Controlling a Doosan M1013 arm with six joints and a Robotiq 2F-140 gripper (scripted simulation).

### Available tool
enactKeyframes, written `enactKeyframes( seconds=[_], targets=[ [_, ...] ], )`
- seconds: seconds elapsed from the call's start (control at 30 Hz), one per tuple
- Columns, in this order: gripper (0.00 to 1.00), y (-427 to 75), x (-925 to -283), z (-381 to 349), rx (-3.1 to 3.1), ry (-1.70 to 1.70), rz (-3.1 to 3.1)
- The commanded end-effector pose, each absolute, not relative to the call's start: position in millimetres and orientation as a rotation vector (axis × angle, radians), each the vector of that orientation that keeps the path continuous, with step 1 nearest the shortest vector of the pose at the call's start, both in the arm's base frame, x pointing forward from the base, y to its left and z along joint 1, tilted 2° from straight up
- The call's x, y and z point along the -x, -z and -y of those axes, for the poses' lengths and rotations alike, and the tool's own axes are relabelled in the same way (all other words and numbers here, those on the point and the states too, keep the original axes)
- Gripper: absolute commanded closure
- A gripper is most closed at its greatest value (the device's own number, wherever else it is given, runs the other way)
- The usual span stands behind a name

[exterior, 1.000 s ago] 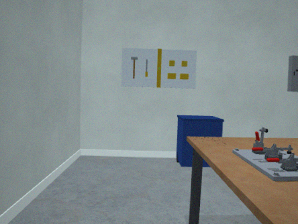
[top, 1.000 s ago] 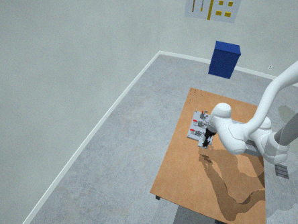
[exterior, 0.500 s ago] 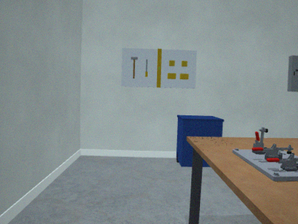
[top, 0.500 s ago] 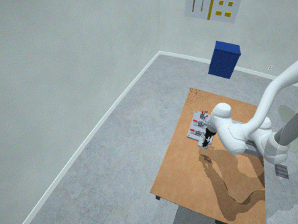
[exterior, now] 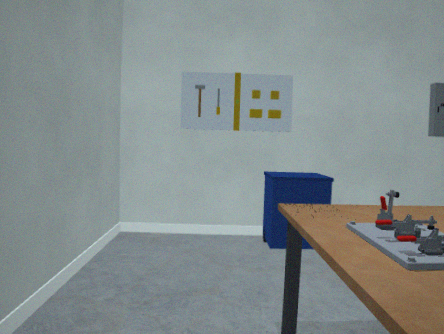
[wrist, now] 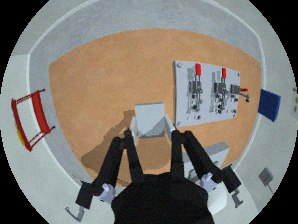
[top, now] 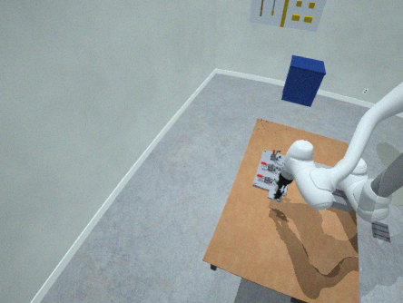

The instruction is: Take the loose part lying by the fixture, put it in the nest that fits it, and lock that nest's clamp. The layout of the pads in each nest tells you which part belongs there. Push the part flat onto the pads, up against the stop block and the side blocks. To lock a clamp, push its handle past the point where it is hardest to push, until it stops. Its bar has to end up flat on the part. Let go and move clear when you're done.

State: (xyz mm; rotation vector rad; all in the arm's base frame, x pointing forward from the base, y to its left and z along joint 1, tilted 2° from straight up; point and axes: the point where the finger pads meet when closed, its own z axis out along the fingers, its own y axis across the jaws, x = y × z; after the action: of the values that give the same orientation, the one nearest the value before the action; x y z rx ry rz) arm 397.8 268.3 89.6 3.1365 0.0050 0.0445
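The grey fixture plate [top: 269, 173] lies on the wooden table, with several nests and red-handled clamps [wrist: 212, 88]. It also shows in the exterior view [exterior: 400, 241] at the right edge, where one clamp handle [exterior: 389, 204] stands upright. My gripper [wrist: 150, 120] is shut on the loose part [wrist: 149, 123], a light grey plate, and holds it above the table just beside the near edge of the fixture. In the top view the gripper [top: 281, 186] hangs over the fixture's near corner. The part's underside is hidden.
A blue bin [top: 303, 80] stands on the floor beyond the table's far end. A red and white frame [wrist: 29, 116] shows at the left of the wrist view. My arm's shadow falls across the near half of the table.
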Motion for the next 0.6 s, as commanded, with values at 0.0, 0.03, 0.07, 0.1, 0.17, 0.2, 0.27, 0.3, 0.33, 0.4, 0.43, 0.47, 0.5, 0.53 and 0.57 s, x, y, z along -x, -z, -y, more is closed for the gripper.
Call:
enactKeyframes(
  seconds=[0.0,0.03,0.07,0.1,0.17,0.2,0.27,0.3,0.33,0.4,0.43,0.47,0.5,0.53,0.57],
  targets=[
    [0.9,-89.3,-397.4,-268.3,-3.137,-0.044,-0.005],
    [0.9,-88.7,-396.8,-268.3,-3.137,-0.044,-0.005],
    [0.9,-88.0,-396.1,-268.3,-3.137,-0.044,-0.005],
    [0.9,-87.3,-395.4,-268.3,-3.137,-0.044,-0.005],
    [0.9,-85.8,-393.9,-268.3,-3.137,-0.044,-0.005],
    [0.9,-85.0,-393.1,-268.3,-3.137,-0.044,-0.005],
    [0.9,-83.3,-391.4,-268.3,-3.137,-0.044,-0.005],
    [0.9,-82.4,-390.5,-268.3,-3.137,-0.044,-0.005],
    [0.9,-81.5,-389.6,-268.2,-3.137,-0.044,-0.005],
    [0.9,-79.7,-387.7,-268.2,-3.137,-0.044,-0.005],
    [0.9,-78.8,-386.8,-268.2,-3.137,-0.044,-0.005],
    [0.9,-77.8,-385.8,-268.2,-3.137,-0.044,-0.005],
    [0.9,-76.9,-384.9,-268.2,-3.137,-0.044,-0.005],
    [0.9,-76.9,-384.9,-268.2,-3.137,-0.044,-0.005],
    [0.9,-76.9,-384.9,-268.2,-3.137,-0.044,-0.005]
  ],
)
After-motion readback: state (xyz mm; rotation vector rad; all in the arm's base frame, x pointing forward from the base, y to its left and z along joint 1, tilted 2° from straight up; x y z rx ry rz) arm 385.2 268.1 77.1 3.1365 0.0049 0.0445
